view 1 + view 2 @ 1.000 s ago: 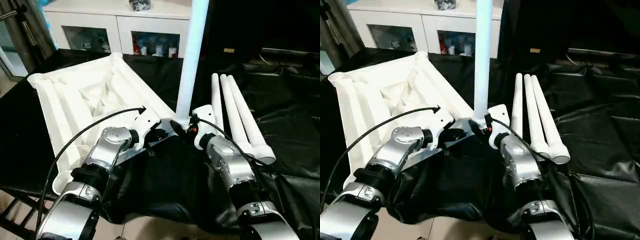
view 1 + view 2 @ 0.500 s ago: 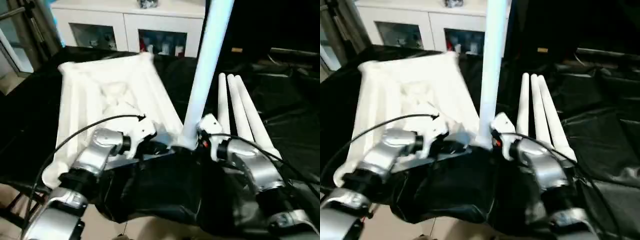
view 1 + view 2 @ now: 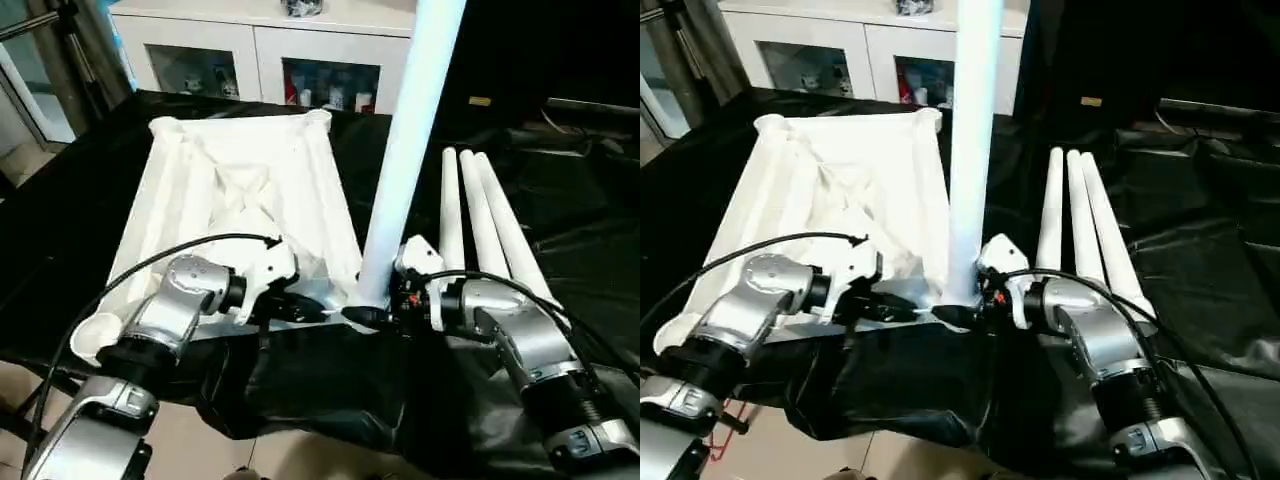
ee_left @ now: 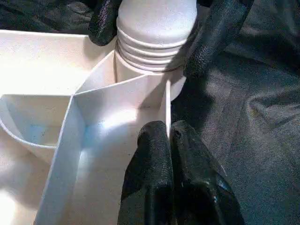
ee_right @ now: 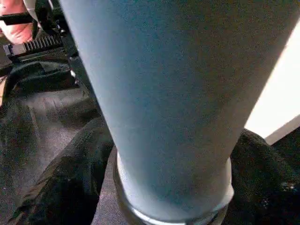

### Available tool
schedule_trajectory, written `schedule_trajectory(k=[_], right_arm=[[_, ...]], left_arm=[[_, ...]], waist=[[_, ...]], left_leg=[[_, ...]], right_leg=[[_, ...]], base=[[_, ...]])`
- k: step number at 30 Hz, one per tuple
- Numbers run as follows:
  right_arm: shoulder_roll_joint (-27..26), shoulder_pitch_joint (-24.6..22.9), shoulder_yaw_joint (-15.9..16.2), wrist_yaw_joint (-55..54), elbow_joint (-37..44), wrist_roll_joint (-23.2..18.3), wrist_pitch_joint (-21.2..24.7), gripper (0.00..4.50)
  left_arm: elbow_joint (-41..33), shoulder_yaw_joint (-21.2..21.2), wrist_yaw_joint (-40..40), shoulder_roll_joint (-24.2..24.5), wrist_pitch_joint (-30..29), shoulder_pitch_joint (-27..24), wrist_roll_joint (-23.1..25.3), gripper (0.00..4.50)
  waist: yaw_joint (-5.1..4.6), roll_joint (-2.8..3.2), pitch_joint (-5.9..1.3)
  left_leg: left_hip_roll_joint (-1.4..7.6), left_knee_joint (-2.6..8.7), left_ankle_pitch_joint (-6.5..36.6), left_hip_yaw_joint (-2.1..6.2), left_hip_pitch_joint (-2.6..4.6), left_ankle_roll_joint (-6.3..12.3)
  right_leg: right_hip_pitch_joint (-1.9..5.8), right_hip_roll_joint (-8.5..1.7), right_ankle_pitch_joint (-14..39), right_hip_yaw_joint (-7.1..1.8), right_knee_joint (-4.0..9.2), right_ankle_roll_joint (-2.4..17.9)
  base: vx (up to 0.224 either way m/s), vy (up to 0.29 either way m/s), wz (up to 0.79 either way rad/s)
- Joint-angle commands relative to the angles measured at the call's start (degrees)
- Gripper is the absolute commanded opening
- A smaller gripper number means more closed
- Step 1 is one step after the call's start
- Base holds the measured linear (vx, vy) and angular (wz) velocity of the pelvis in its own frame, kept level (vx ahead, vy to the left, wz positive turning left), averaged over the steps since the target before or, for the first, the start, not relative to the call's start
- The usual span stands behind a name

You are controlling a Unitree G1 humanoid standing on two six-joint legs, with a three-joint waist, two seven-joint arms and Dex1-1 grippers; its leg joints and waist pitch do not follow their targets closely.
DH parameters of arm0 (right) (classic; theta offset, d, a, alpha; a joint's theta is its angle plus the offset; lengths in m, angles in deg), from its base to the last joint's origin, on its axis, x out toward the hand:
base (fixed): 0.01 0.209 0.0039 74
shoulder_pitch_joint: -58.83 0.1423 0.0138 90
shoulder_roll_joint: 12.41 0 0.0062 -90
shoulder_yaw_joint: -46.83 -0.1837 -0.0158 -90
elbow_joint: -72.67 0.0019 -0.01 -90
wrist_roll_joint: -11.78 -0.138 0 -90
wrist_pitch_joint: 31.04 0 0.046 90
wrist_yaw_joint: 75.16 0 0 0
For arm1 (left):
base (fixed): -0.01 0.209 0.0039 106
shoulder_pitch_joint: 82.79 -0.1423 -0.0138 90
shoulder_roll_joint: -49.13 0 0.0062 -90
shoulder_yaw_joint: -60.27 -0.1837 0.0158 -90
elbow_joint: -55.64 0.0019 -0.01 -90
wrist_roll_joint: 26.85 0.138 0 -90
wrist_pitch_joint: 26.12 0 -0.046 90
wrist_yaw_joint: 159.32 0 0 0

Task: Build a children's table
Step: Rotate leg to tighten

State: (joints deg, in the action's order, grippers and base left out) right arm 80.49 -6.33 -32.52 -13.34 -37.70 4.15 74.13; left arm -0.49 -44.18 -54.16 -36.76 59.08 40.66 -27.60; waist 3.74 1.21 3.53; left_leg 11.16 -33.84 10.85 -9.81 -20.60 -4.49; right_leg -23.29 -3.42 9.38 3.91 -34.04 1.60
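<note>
Left gripper [image 4: 169, 140] is pinched closed on a rib at the tabletop [image 3: 240, 190] near corner. Right gripper [image 4: 154, 28] clamps the upright leg [image 3: 405, 150], threaded end in the corner socket [image 4: 140, 70]. Three legs [image 3: 480, 215] lie to the right on black cloth [image 3: 330, 390]. No readable writing.

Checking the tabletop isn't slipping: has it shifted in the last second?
Yes. The tabletop has swung round: its long edge now runs nearly parallel to the three spare legs.

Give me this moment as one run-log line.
step: seating first leg | right claw: shut on upright leg, threaded end at corner socket | left claw: shut on tabletop rib | spare legs: three on cloth
</note>
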Motion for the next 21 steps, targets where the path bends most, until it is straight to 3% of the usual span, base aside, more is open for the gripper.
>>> schedule_trajectory(k=[1, 6, 7, 9, 11, 13, 15, 19, 20, 21], right_arm=[[-1.02, -0.74, 1.6, 0.78, 1.92, -1.15, 0.54, 3.2], [-5.74, -0.36, 0.02, -9.0, -2.21, 1.24, -0.62, 2.82], [-8.32, 0.54, -0.82, -15.02, -5.27, 2.69, -1.29, 2.79], [-9.86, 1.16, -1.46, -18.23, -7.01, 3.06, -1.45, 2.75], [-13.72, 2.89, -3.75, -25.38, -10.89, 2.73, -1.53, 2.73], [-15.39, 3.73, -4.77, -28.46, -12.43, 2.49, -1.55, 2.72], [-19.5, 5.91, -6.21, -35.26, -16.24, 2.88, -2.13, 2.72], [-21.87, 6.92, -5.46, -35.95, -17.86, 3.37, -4.08, 2.72], [-22.11, 7.1, -5.42, -36.0, -18.01, 3.4, -4.55, 3.28], [-22.37, 7.27, -5.86, -35.67, -18.2, 3.13, -4.9, 3.42]], left_arm=[[-2.82, 0.0, 0.47, -0.75, 0.45, 1.0, -1.56, 0.0], [-0.75, 1.75, 6.92, -3.29, -0.35, 2.18, -0.81, 0.0], [0.24, 2.59, 10.52, -4.54, -0.93, 2.94, -0.38, 0.0], [0.84, 3.0, 12.66, -5.17, -1.22, 3.4, -0.07, 0.0], [2.1, 3.72, 17.54, -6.59, -1.93, 4.48, 0.88, 0.0], [2.81, 4.11, 20.31, -7.31, -2.45, 5.07, 1.43, 0.0], [4.29, 5.4, 28.67, -9.84, -5.01, 6.73, 2.41, 0.0], [4.6, 6.29, 34.9, -12.87, -7.25, 7.8, 2.56, 0.0], [4.44, 6.19, 35.68, -13.65, -7.37, 7.86, 2.51, 0.0], [4.34, 6.01, 35.56, -14.23, -6.97, 7.81, 2.51, 0.0]], waist=[[-0.03, -0.23, -4.18], [-0.38, -0.29, -4.15], [-0.6, -0.24, -4.07], [-0.95, -0.34, -4.04], [-1.76, -0.31, -4.0], [-1.96, -0.28, -3.99], [-1.99, -0.31, -4.07], [-1.77, -0.51, -4.19], [-1.66, -0.45, -4.21], [-1.61, -0.47, -4.35]], left_leg=[[1.95, 3.64, 8.84, 0.2, 0.18, 3.91], [1.81, 3.7, 8.84, 0.32, 0.14, 3.1], [1.73, 3.69, 9.32, 0.26, 0.24, 2.65], [1.53, 3.79, 10.01, 0.4, 0.13, 1.92], [1.46, 3.8, 10.19, 0.44, 0.12, 1.42], [1.38, 3.69, 10.7, 0.39, 0.4, 1.39], [1.4, 3.64, 10.09, 0.34, 0.41, 1.57], [1.43, 3.55, 8.83, 0.23, 0.18, 2.61], [1.45, 3.55, 8.62, 0.2, 0.31, 3.08], [1.47, 3.5, 7.81, 0.22, 0.16, 3.44]], right_leg=[[3.41, -4.39, 14.01, -2.7, 3.88, 11.97], [3.41, -4.45, 15.16, -2.67, 4.02, 11.47], [3.2, -4.39, 16.39, -2.69, 4.17, 11.16], [3.46, -4.44, 18.57, -2.56, 4.38, 10.46], [3.23, -4.38, 19.52, -2.6, 4.4, 10.11], [3.11, -4.4, 20.77, -2.65, 4.76, 9.69], [3.09, -4.32, 19.62, -2.64, 4.59, 10.07], [3.32, -4.31, 16.52, -2.75, 4.38, 10.66], [3.22, -4.23, 15.56, -2.74, 4.28, 10.99], [3.41, -4.3, 14.06, -2.75, 4.03, 11.38]], base=[[0.0, 0.0, 0.0], [0.0, 0.0, 0.0], [0.0, 0.0, 0.0], [0.0, 0.0, 0.0], [0.0, 0.0, 0.0], [0.0, 0.0, 0.0], [0.0, 0.0, 0.0], [0.0, 0.0, 0.0], [0.0, 0.0, 0.0], [0.0, 0.0, 0.0]])
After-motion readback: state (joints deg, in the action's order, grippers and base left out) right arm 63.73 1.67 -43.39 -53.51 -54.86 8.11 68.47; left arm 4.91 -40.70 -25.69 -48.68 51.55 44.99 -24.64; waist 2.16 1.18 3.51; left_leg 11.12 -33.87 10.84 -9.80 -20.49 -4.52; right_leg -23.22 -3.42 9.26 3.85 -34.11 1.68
